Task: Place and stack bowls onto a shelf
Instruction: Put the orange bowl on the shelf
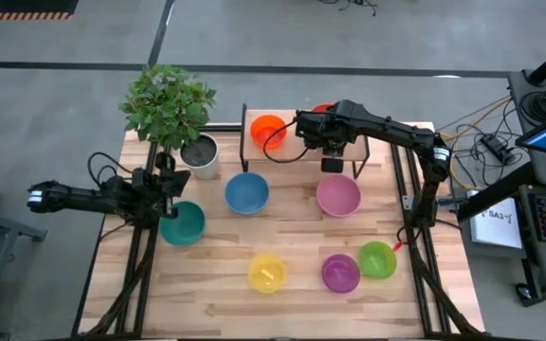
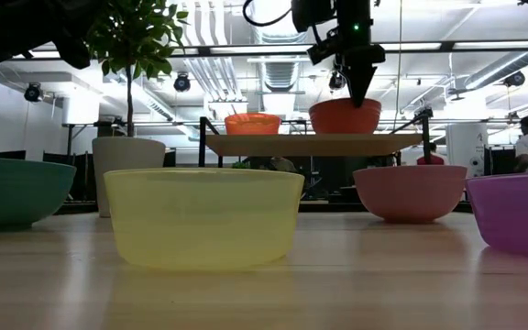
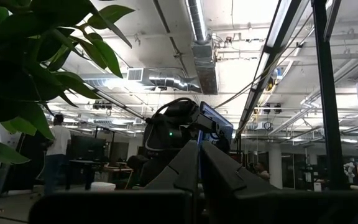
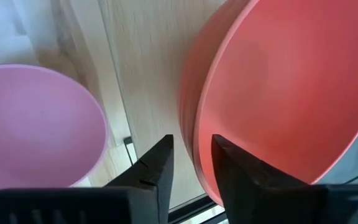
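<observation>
Red bowl [image 2: 345, 116] on the shelf [image 2: 314, 144], right gripper [image 4: 188, 158] straddling its rim, fingers parted.
Thin, light, slick plastic: pinch the rim. Left gripper [image 1: 166, 186] waits clenched by the teal bowl [image 1: 182, 224].

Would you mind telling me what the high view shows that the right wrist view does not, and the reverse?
Only the high view shows the left gripper beside the teal bowl, and the blue, yellow, purple, green and orange bowls. Only the wrist view shows the right gripper straddling the red bowl rim. Both show the pink bowl and shelf.
</observation>
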Tool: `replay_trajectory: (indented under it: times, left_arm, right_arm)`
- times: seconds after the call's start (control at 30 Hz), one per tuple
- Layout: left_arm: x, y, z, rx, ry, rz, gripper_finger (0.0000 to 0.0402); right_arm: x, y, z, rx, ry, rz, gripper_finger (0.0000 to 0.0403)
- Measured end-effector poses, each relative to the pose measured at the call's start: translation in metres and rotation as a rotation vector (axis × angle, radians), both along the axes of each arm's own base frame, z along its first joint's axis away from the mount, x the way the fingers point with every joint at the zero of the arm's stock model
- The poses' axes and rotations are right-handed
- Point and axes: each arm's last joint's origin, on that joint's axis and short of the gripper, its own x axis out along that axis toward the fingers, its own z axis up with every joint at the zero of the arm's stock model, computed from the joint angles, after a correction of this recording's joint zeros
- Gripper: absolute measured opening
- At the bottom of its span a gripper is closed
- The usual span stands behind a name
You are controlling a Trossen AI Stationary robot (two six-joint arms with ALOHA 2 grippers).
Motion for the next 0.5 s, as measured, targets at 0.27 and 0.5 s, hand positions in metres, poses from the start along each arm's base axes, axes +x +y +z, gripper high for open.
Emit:
replay_trajectory:
  times: [0.27, 0.5]
  left_arm:
    - [0.0, 0.0, 0.0, 0.003, 0.001, 0.002, 0.0]
    - [0.001, 0.001, -0.002, -0.018, 0.026, 0.04, 0.0]
  right_arm:
    - [-0.001, 0.004, 0.016, -0.016, -0.063, -0.04, 0.0122]
    - [0.001, 0.024, 0.054, -0.018, -0.253, -0.061, 0.0118]
